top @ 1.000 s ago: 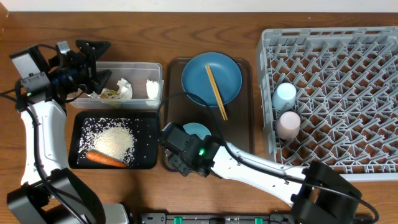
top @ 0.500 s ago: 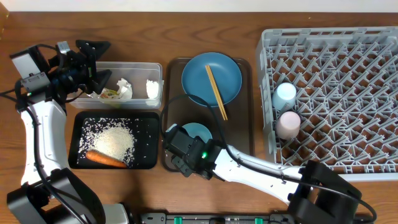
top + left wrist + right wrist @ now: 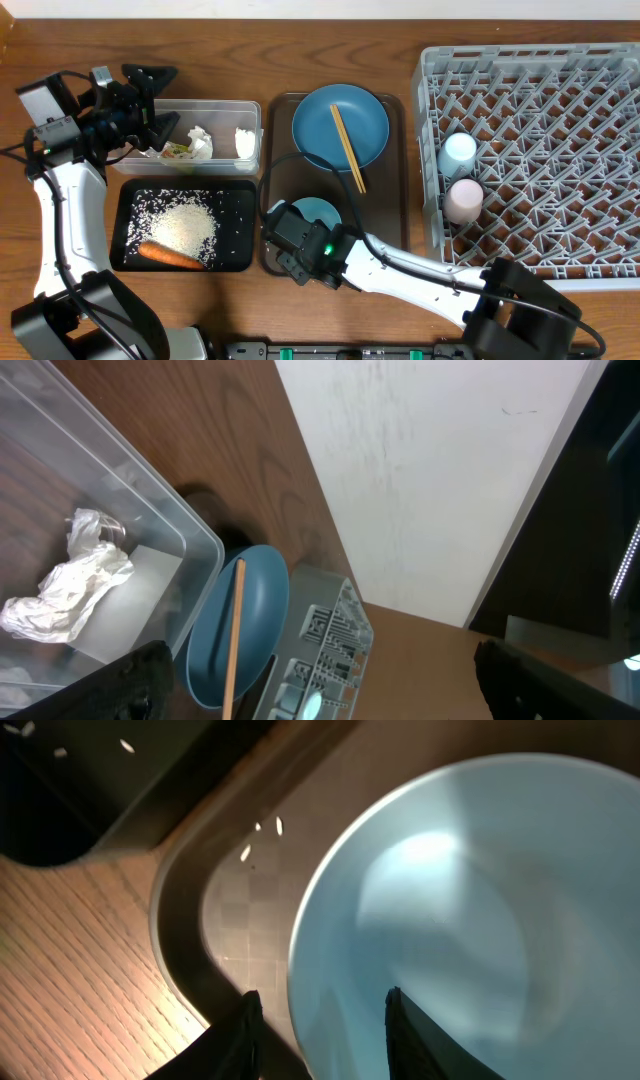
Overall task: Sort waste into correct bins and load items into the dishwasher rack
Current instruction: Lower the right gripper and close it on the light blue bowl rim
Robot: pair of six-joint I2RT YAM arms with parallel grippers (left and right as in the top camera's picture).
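Pale-blue bowl (image 3: 318,212) at the near end of the brown tray (image 3: 275,150), straddled at its near rim by the right gripper (image 3: 320,1020): one finger inside the wall, one outside over the tray floor, moderately spread, not yet pinching anything. Judged as the grasp step, ahead of carrying the bowl to the rack (image 3: 540,60).

To do it well:
- Sink until both fingers overlap the wall well below the lip.
- Close squarely across the wall, not at a slant, to guard against slipping on a smooth curve.
- Lift straight up before swinging right, clearing the tray's raised edge and the rack's side wall.
- Keep wide of the plate (image 3: 320,125) and chopsticks (image 3: 348,150) just behind.
- Aim for free pegs beside the light-blue cup (image 3: 459,152) and pink cup (image 3: 464,195) at the rack's left edge.
- Tip the bowl on edge between pegs rather than dropping it flat.

Left gripper (image 3: 150,95) spread wide and empty above the left end of the tub (image 3: 215,108), with paper (image 3: 200,140) inside. No call to move it, being well apart from the bowl's likely path.
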